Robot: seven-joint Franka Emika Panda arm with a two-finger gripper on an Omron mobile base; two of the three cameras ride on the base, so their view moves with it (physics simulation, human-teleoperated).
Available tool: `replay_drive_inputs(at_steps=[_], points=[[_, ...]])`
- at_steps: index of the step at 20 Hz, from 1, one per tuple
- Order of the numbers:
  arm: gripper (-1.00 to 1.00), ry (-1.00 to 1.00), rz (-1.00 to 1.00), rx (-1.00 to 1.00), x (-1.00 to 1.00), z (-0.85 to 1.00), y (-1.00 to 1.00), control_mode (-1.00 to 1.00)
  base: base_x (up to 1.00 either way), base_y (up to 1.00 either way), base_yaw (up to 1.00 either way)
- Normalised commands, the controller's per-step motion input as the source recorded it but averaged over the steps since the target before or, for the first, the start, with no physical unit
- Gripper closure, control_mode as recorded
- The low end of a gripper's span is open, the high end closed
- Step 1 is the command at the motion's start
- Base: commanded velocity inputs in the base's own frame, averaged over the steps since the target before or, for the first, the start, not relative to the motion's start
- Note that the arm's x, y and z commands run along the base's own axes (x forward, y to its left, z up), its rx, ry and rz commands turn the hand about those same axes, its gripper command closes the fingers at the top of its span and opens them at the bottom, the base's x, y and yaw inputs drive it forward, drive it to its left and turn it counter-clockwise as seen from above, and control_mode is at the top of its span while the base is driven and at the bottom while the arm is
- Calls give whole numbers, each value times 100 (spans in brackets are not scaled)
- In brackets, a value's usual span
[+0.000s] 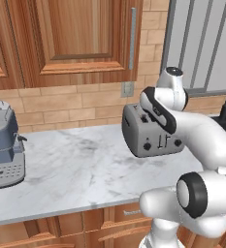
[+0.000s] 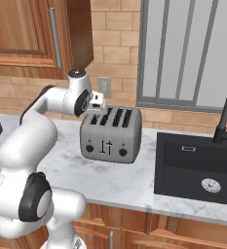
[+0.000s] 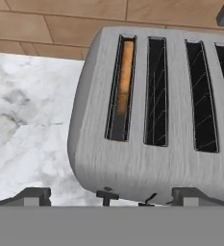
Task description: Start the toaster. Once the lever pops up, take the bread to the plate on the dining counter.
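Bread (image 3: 124,81) sits edge-up in toaster (image 3: 156,115) end slot, directly beneath open tool (image 3: 108,196); lever (image 3: 107,196) on front face below.

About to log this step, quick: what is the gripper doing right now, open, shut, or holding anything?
Gripper: open, holding nothing, poised above the toaster near the slot with the bread.
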Motion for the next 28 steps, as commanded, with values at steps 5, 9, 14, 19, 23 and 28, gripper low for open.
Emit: replay_drive_inputs(at_steps=[5,9,14,19,23,28], points=[[-100,0,-3,0,42,-21,0,-100,0,0,0],[-100,0,-2,0,37,-20,0,-100,0,0,0],[-100,0,-3,0,32,-5,0,-100,0,0,0],[-100,0,-3,0,32,-4,0,-100,0,0,0],[-100,0,-3,0,29,-18,0,-100,0,0,0],[-100,0,-3,0,22,-14,0,-100,0,0,0]])
